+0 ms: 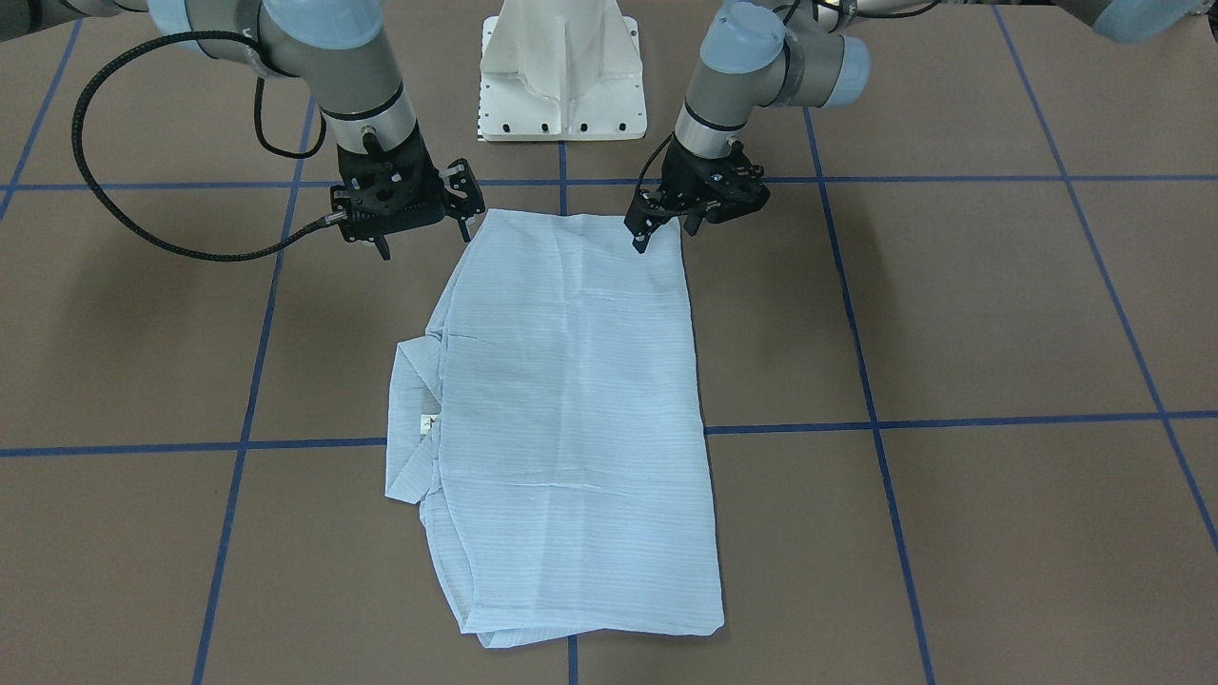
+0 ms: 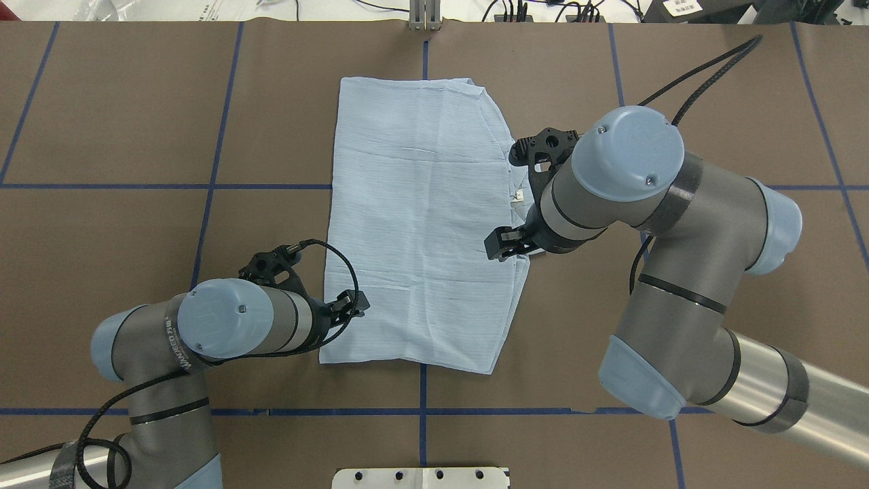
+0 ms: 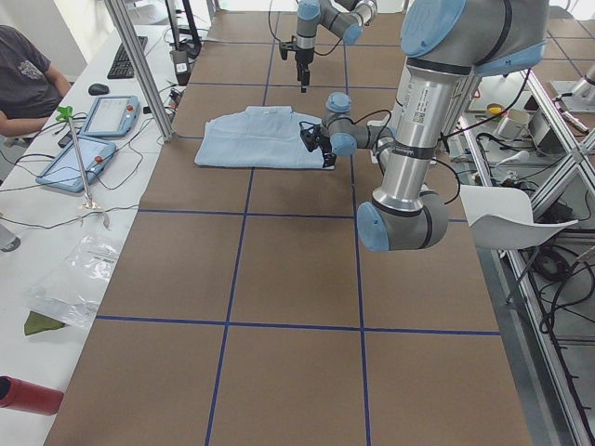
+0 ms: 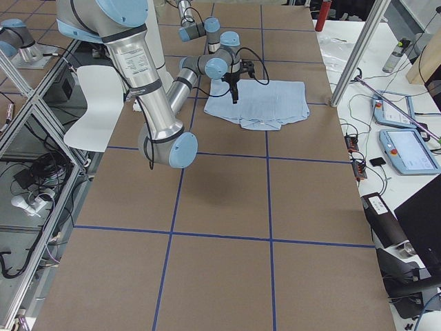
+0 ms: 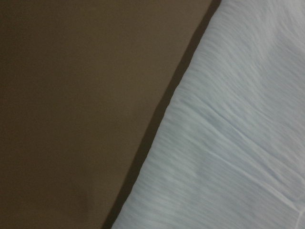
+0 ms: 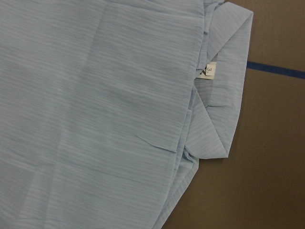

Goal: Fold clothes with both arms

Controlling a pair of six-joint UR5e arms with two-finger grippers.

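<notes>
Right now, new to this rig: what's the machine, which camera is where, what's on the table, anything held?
Two jointed robot arms, each ending in a two-finger hand. Views: one faces the robot, one looks over its shoulders, two from the table's ends, one on each wrist. A light-blue shirt, folded into a rectangle, lies flat on the table, collar poking out one side. The left hand hangs open at a shirt corner nearest the robot; the right hand is open, raised on the collar side. Neither holds anything.
</notes>
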